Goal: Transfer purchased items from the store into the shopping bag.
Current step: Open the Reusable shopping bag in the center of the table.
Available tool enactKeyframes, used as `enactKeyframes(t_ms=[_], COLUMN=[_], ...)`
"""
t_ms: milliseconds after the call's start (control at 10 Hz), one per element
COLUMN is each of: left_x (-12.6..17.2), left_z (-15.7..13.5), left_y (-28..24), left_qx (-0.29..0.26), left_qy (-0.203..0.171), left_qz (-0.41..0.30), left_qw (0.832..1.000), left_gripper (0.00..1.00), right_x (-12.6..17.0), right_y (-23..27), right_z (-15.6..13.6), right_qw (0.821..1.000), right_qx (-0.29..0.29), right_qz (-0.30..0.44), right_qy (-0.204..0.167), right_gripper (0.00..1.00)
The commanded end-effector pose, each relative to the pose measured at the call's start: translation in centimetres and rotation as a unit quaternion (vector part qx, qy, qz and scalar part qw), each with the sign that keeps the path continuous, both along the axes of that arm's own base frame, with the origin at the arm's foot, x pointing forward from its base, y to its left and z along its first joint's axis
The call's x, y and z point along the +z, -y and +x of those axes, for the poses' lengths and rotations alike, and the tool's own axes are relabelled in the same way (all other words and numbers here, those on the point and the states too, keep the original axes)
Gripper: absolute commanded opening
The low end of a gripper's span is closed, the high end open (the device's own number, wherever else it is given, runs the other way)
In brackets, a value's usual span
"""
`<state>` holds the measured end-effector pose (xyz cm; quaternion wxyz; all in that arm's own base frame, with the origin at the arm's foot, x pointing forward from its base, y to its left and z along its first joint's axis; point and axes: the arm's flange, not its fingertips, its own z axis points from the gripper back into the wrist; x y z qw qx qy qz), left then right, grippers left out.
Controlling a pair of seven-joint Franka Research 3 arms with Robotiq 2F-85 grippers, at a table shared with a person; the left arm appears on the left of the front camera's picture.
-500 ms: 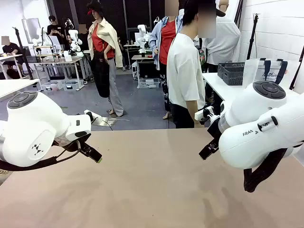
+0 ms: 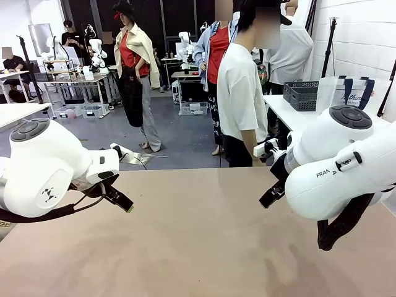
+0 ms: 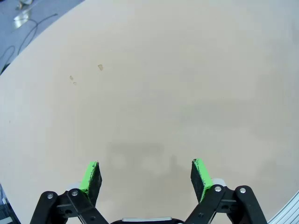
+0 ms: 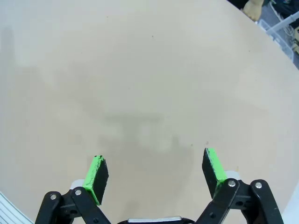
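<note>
The shopping bag (image 2: 344, 93), translucent with dark navy handles, stands on a white side table at the back right, behind my right arm. My left gripper (image 2: 123, 202) hangs just above the tan table (image 2: 198, 241) at its left side. In the left wrist view the left gripper (image 3: 145, 170) is open, with bare tabletop between its green pads. My right gripper (image 2: 268, 198) hovers over the table's right side. In the right wrist view the right gripper (image 4: 153, 165) is open too, with nothing between its fingers.
A person in a white shirt (image 2: 240, 93) stands at the table's far edge, turned sideways. A dark grey lattice basket (image 2: 301, 94) sits on the white side table next to the bag. Small specks (image 3: 100, 67) mark the tabletop.
</note>
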<state>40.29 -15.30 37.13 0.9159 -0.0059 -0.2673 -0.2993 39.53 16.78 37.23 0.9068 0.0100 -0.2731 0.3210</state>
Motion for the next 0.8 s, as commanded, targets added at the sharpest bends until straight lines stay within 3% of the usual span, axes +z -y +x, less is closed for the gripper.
enactKeyframes(t_ms=[0,300,500,600,700], left_x=[0.0,0.0,5.0,7.8,9.7], left_z=[0.1,0.0,-1.9,-3.7,-5.0], left_y=[-0.2,0.0,-1.9,-4.3,-6.9], left_qx=[0.002,0.000,0.022,0.053,0.082], left_qy=[0.000,0.000,0.078,0.119,0.144], left_qz=[-0.001,0.000,-0.011,-0.013,-0.020], left_qw=[1.000,1.000,0.997,0.991,0.986], left_gripper=[1.00,1.00,1.00,1.00,1.00], right_x=[0.2,0.0,5.0,7.9,9.8], right_y=[0.0,0.0,4.5,8.3,12.4], right_z=[0.0,0.0,-1.3,-1.7,-1.6], right_qw=[1.000,1.000,0.993,0.981,0.968], right_qx=[0.000,0.000,-0.080,-0.148,-0.205], right_qz=[0.002,0.000,0.036,0.053,0.067], right_qy=[0.003,0.000,0.080,0.116,0.128], right_gripper=[1.00,1.00,1.00,1.00,1.00])
